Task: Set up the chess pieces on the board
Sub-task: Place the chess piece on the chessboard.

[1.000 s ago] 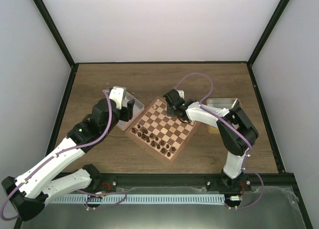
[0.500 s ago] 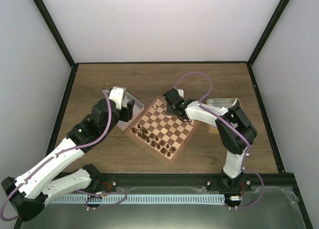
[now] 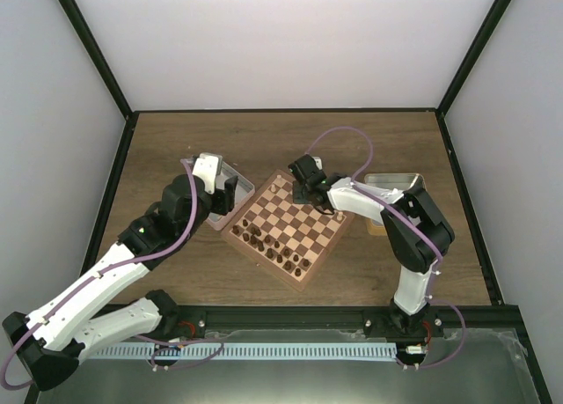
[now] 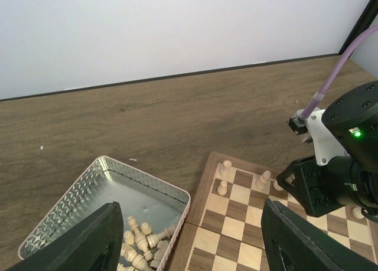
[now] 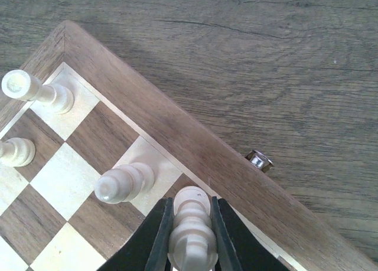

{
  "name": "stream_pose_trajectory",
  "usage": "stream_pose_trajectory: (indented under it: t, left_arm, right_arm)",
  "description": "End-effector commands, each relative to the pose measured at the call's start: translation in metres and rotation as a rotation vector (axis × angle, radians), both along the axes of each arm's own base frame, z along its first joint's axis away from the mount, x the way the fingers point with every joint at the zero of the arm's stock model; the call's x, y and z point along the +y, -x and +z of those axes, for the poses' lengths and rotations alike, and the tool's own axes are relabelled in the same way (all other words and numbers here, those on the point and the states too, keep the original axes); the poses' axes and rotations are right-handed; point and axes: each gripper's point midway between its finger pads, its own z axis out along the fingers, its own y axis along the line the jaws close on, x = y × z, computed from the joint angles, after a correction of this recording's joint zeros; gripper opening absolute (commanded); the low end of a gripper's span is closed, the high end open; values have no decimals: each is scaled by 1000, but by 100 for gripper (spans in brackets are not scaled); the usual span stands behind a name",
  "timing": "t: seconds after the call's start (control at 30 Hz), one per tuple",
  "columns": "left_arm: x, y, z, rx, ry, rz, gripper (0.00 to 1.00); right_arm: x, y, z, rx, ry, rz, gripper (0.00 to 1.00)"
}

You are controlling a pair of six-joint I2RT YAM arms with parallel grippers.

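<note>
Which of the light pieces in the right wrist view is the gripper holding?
The bottom piece, pinched in the right gripper beside the board rim; the other three pieces sit free on squares.

No word, number, label or brand is showing legibly in any view, neither on the board nor on the arms (the only sign-like mark is a small green light glowing on the black housing of the right arm, seen from the left wrist camera).
</note>
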Motion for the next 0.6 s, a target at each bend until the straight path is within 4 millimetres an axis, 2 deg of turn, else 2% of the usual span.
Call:
stream_pose_trajectory:
  t: [0.0,0.27,0.57]
  left_arm:
    - [1,-1,0,-9,-1,4,66]
    - [2,-1,0,-8,-3,7,66]
    - [2,-1,0,-8,-6,9,66]
  right_arm:
    - [4,10,-3,52,11,44,16]
    - [-4,14,-3,48,39,16,18]
    - [-2,14,0,42,42,19,17]
